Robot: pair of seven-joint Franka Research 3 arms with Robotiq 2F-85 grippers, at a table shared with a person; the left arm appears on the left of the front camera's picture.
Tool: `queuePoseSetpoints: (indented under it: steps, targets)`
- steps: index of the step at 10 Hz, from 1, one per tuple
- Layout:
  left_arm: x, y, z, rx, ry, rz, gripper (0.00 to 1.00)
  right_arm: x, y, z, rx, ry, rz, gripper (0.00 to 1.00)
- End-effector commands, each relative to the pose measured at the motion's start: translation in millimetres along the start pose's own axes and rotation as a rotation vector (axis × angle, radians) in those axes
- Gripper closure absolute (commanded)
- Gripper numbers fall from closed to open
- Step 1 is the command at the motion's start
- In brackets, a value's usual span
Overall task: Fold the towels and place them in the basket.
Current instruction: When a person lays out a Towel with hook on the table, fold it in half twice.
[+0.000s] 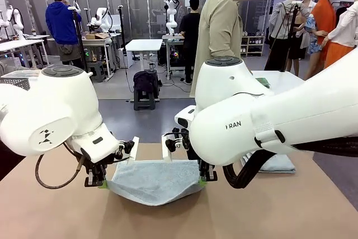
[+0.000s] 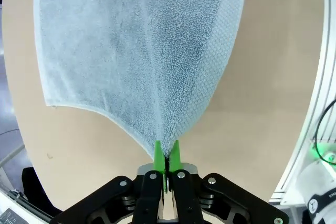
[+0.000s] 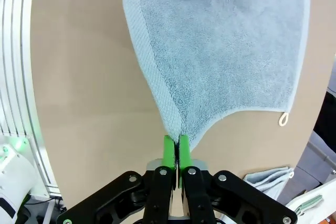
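Green-padded left gripper point(image 2: 167, 156) and right gripper point(image 3: 176, 149), both clamped shut, each pinch one corner of a towel point(image 1: 154, 182). It sags between them over the table's point(image 1: 50, 211) middle. Folded towels point(image 1: 278, 164) lie near the right edge.

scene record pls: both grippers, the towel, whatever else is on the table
left gripper: shut on one corner of the towel
right gripper: shut on another corner of it
towel: pale blue-grey, sagging between the two grippers over the table
loop: on a free corner
other towels: lying on the table, robot's right
person: standing at the far side
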State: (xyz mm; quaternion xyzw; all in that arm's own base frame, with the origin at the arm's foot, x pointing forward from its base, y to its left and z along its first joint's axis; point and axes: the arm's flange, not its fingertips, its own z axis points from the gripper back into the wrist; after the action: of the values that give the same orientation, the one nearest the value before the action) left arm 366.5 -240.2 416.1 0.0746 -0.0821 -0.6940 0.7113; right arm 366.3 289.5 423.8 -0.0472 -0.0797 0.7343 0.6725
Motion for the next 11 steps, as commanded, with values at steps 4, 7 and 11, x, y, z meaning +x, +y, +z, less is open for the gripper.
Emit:
queuePoseSetpoints:
  steps: [4, 7, 11]
  targets:
    - [1, -3, -2, -0.001, 0.002, -0.002, 0.96, 1, 0, -1, -0.009, -0.001, -0.001, 0.96]
    - [1, -3, -2, -0.001, 0.002, -0.002, 0.96, 1, 0, -1, -0.009, -0.001, -0.001, 0.96]
    - [5, 30, 8, 0.01, -0.028, 0.027, 0.96, -11, -32, 5, -0.006, -0.004, -0.006, 0.96]
